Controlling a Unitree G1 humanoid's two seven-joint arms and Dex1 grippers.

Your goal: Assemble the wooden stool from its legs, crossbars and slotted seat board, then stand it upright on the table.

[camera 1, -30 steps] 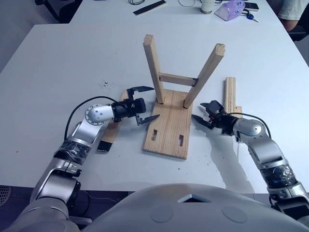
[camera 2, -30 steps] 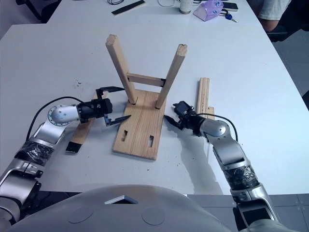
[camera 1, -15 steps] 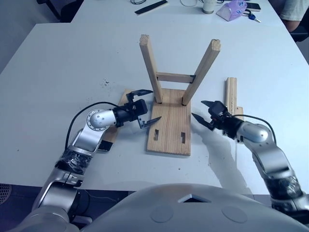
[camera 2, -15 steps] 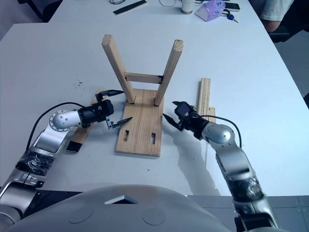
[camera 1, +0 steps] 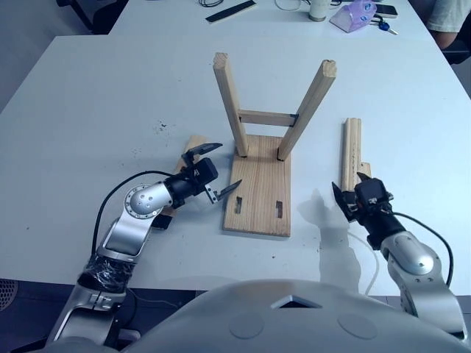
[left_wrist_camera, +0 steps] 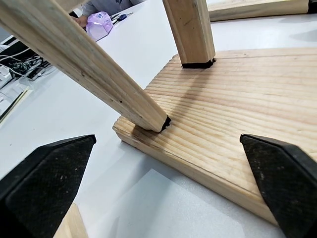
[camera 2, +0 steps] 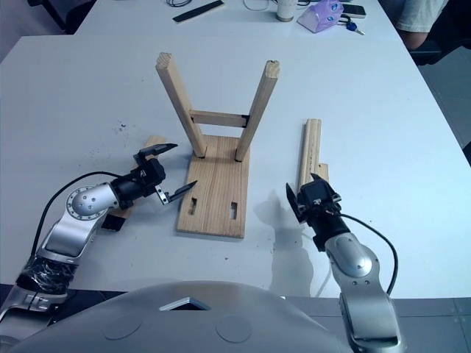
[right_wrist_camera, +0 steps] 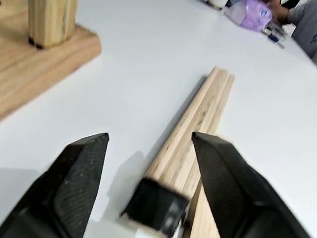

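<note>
The slotted seat board (camera 1: 259, 193) lies flat on the white table. Two wooden legs (camera 1: 230, 103) (camera 1: 307, 109) stand in its far slots, joined by a crossbar (camera 1: 266, 118). Its two near slots (camera 1: 239, 207) hold nothing. My left gripper (camera 1: 222, 168) is open just left of the board, over another wooden piece (camera 1: 193, 143). The left wrist view shows the board (left_wrist_camera: 233, 114) and both leg bases between its fingers (left_wrist_camera: 44, 173). A loose leg and a shorter wooden piece lie right of the board. My right gripper (camera 1: 349, 185) is open at that leg's near, black-tipped end (right_wrist_camera: 156, 208).
A purple object (camera 1: 353, 15), a cup (camera 1: 316, 9) and a black strip (camera 1: 228, 11) lie on the far table. The wooden piece at the left ends in a black tip (camera 1: 163, 220) under my left arm. Bare table stretches left of the stool.
My right gripper has pulled back from the board's right edge to the near end of the loose leg. My left gripper has drawn slightly back towards me.
</note>
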